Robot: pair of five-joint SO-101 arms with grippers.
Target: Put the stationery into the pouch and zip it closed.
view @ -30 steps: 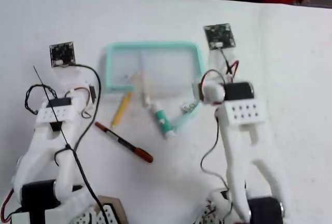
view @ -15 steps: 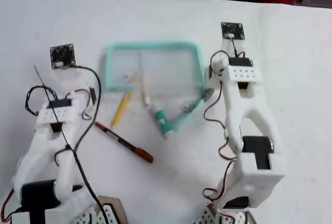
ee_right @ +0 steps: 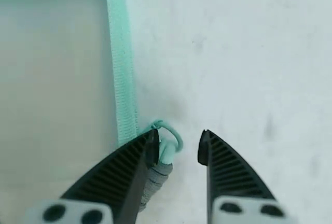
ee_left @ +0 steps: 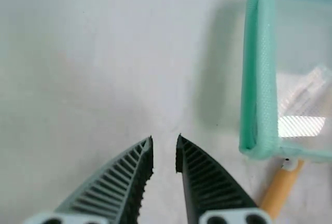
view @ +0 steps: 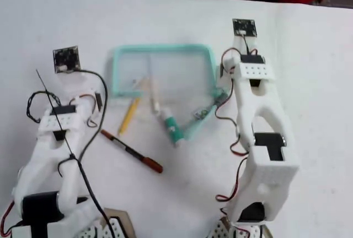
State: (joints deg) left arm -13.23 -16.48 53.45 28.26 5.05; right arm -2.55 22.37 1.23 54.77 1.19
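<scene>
The clear pouch with a teal border lies flat at the middle of the table, its near edge open. At that edge lie a yellow pencil, a white stick and a teal-capped tube. A red and black marker rests nearer the front. My right gripper is open at the pouch's right edge, with the teal zipper pull between its fingers. My left gripper stands narrowly open over bare table beside the pouch's left corner, holding nothing.
The right arm stretches along the pouch's right side. The left arm with loose black cables stands left of the pencil. A small labelled item lies in the pouch's open near right corner. White table stretches beyond the pouch.
The right arm has stretched farther away along the pouch's right edge, with its wrist turned, and its gripper now straddles the zipper pull. The left arm and the stationery have not moved.
</scene>
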